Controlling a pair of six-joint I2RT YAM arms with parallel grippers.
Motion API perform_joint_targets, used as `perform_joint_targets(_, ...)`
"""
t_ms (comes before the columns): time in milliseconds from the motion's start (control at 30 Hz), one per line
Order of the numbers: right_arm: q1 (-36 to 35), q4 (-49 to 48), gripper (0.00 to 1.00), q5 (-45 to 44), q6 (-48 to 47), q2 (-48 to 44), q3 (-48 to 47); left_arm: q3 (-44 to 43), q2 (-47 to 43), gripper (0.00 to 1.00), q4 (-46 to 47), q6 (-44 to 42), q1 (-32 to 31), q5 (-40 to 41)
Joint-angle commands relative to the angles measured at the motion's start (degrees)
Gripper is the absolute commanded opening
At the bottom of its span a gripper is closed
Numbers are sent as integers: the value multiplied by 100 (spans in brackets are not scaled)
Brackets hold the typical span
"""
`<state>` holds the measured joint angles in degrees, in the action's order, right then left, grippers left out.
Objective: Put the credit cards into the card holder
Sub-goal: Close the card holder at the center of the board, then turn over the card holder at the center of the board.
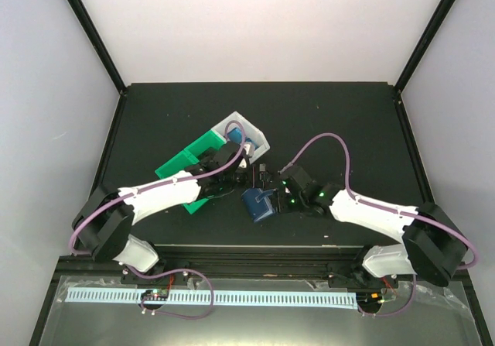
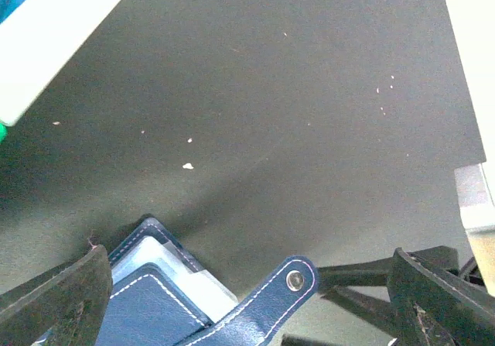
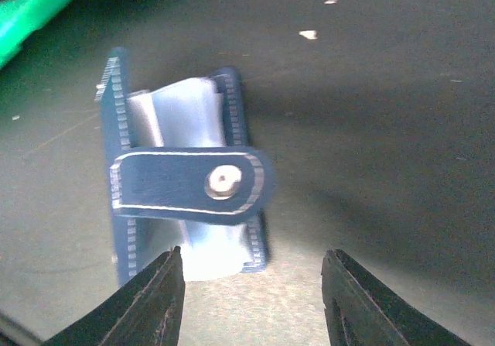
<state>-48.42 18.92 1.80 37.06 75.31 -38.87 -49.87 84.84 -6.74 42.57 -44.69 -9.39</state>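
Alignment was what the coming move turned on. In the overhead view the card holder [image 1: 258,203] lay on the dark table [image 1: 348,121] just below centre, between the tips of the two arms. The right gripper [image 3: 251,272] had its fingers spread apart with nothing between them. In its wrist view the holder sat directly ahead, just above the fingertips and a little left of the frame's middle, touching neither. Its long axis ran up and down that frame, in line with the gripper's reach. The clasp tab [image 3: 178,185] lay crosswise over it with its snap toward the right, and pale clear sleeves [image 3: 182,106] showed between the blue covers. The left gripper [image 2: 247,272] was likewise open and empty. In its view the holder filled the lower left corner at an angle, close to the lower-left finger, with the tab pointing into the gap. The only credit cards [image 1: 234,135] I could make out were a blue stack in the white bin [image 1: 255,129], up and left of the holder beside the green bin [image 1: 182,164], on the left arm's side. By my reckoning both arms stood about equally near the holder. The right was squarer to it and better set to pin or open it, leaving the left to fetch cards.
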Motion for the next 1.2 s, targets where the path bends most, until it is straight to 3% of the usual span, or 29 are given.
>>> perform_joint_targets(0,-36,587,51,-1072,521,-120,-197,-345,-225,99,-586,-446,43,453)
perform_joint_targets(133,-46,861,51,-1564,638,-419,-256,-298,-473,99,-777,-431,63,783)
perform_joint_targets(267,-103,661,49,-940,127,-584,-406,188,-905,98,-822,-45,56,1103)
perform_joint_targets(400,-321,467,42,-251,-270,-357,-705,989,-1369,93,-463,404,57,941)
perform_joint_targets(500,-556,507,32,-190,-411,87,-987,1533,-1618,87,-91,710,57,713)
perform_joint_targets(600,-725,625,28,-243,-500,572,-1258,2005,-1779,80,201,1015,54,564)
perform_joint_targets(767,-842,919,26,-684,-419,1259,-1670,2384,-1646,70,754,1321,58,205)
perform_joint_targets(933,-837,1314,27,-1518,-108,1732,-1818,2420,-1382,68,1152,1502,52,-83)
perform_joint_targets(1167,-834,1214,29,-1398,-58,2258,-1793,2322,-962,68,1362,1688,62,-326)
